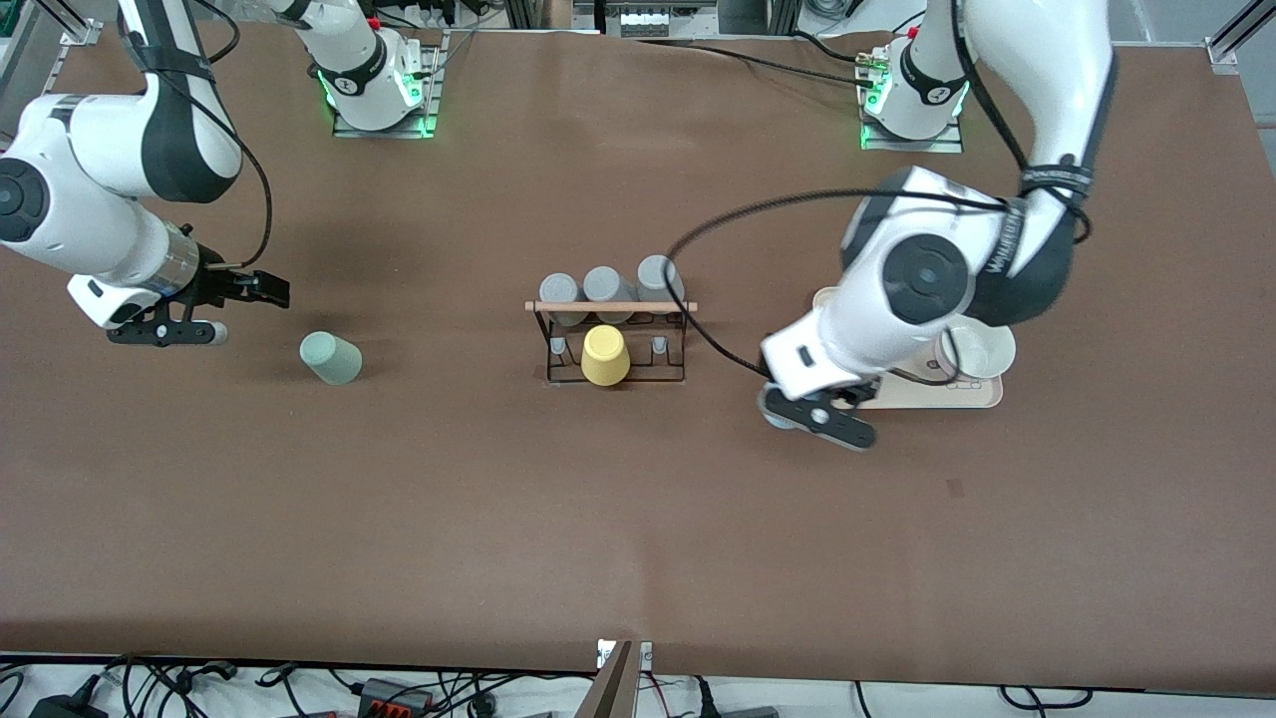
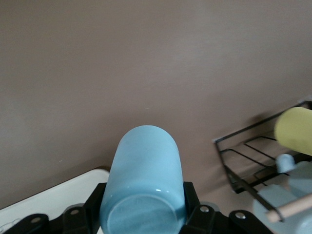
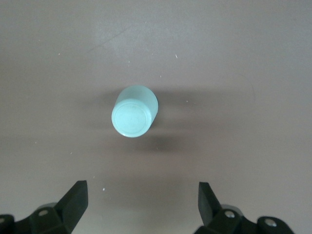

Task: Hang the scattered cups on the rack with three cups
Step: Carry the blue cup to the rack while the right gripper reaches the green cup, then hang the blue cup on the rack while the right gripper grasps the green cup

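Observation:
The pale mint-green cup [image 1: 331, 359] stands mouth down on the table toward the right arm's end; it also shows in the right wrist view [image 3: 134, 112]. My right gripper [image 1: 264, 289] [image 3: 141, 204] is open and empty, up in the air beside this cup. My left gripper [image 1: 817, 411] [image 2: 144, 214] is shut on the light blue cup [image 2: 144, 185], held over the table between the rack and the beige tray; the arm hides most of this cup in the front view. The black wire rack [image 1: 613, 334] [image 2: 243, 163] with a wooden rod stands mid-table.
Three grey cups [image 1: 604, 287] and a yellow cup [image 1: 604, 356] [image 2: 295, 129] hang on the rack. The beige tray [image 1: 947, 397] [image 2: 48, 202] with a white cup [image 1: 982, 349] lies toward the left arm's end, partly under the left arm.

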